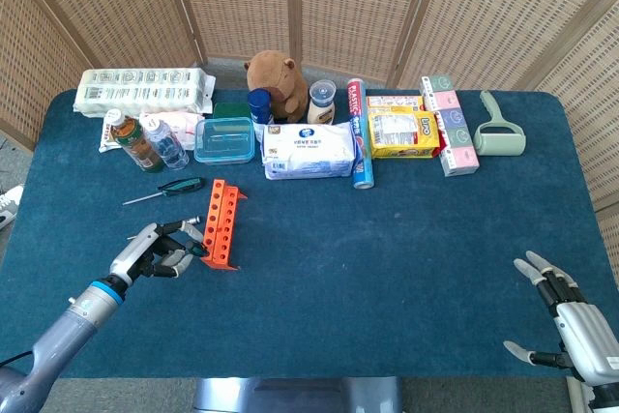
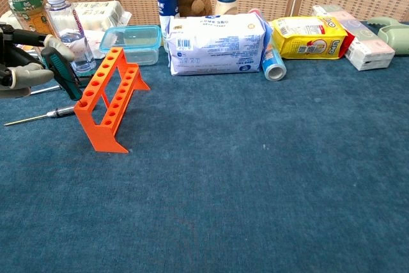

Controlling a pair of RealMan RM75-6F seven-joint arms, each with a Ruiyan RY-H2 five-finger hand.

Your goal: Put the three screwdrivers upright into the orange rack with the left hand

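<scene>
Starting at the far left, the left hand (image 2: 22,68) is pinching a green-handled screwdriver (image 2: 62,73) and tilting it tip-down toward the near end of the orange rack (image 2: 107,99). The tip looks right at the top row of holes, but I can't tell if it's actually in one yet, and it's leaning, not upright.

So progress-wise I'd say it's early: no screwdriver stands in the rack. A second one, the silver-shafted screwdriver (image 2: 35,117), lies flat on the table (image 2: 255,190) just left of the rack, and the third screwdriver (image 1: 166,189) lies behind it, toward the bottles. Both are untouched.

Moving right, the clutter sits along the back: a water bottle (image 2: 64,23), a blue-lidded container (image 2: 133,41) just behind the rack's far end, a wipes pack (image 2: 214,43) and a yellow packet (image 2: 308,36). Nothing really blocks the rack, though the bottles crowd the third screwdriver a bit.

Way over at the right, the right hand (image 1: 571,321) rests with fingers spread, holding nothing.
</scene>
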